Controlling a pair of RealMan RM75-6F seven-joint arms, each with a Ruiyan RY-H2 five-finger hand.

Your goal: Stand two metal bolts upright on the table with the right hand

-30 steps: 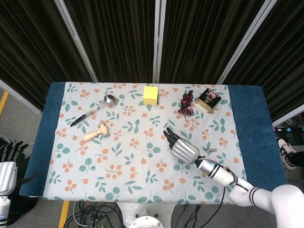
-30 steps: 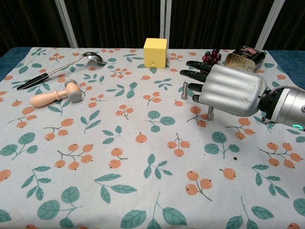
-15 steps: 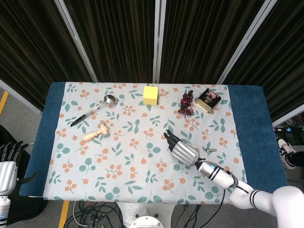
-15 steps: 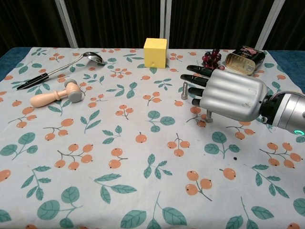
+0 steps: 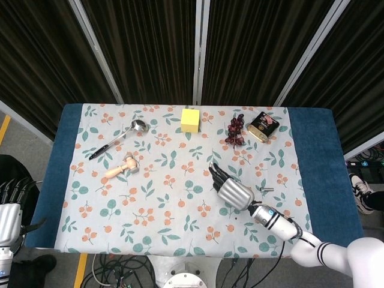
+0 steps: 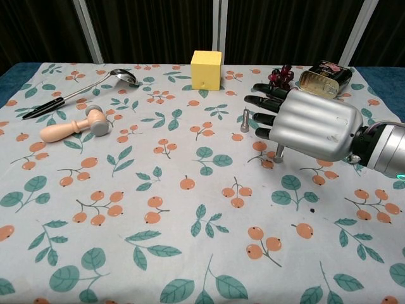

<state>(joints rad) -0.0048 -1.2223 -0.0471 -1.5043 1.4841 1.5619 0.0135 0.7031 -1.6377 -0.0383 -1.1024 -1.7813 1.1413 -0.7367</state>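
One metal bolt (image 6: 245, 120) stands upright on the cloth, just left of my right hand's fingertips (image 6: 255, 102). A second bolt (image 6: 279, 152) stands below the palm, its top hidden behind the hand. My right hand (image 6: 304, 123) hovers over the table with its fingers stretched out to the left and nothing seen in them. From above, the same right hand (image 5: 231, 192) sits right of the table's middle, with a small grey bolt-like piece (image 5: 266, 189) on the cloth beside it. My left hand (image 5: 9, 210) hangs off the table's left side, holding nothing.
A yellow cube (image 6: 206, 69), dark grapes (image 6: 281, 75) and an open tin (image 6: 324, 76) line the far edge. A ladle (image 6: 79, 92) and a wooden toy hammer (image 6: 73, 125) lie at the far left. The flowered cloth (image 6: 158, 240) covers the table.
My right hand drifted slightly left and down, then back right and up. Both bolts kept their places. The left hand stayed put.
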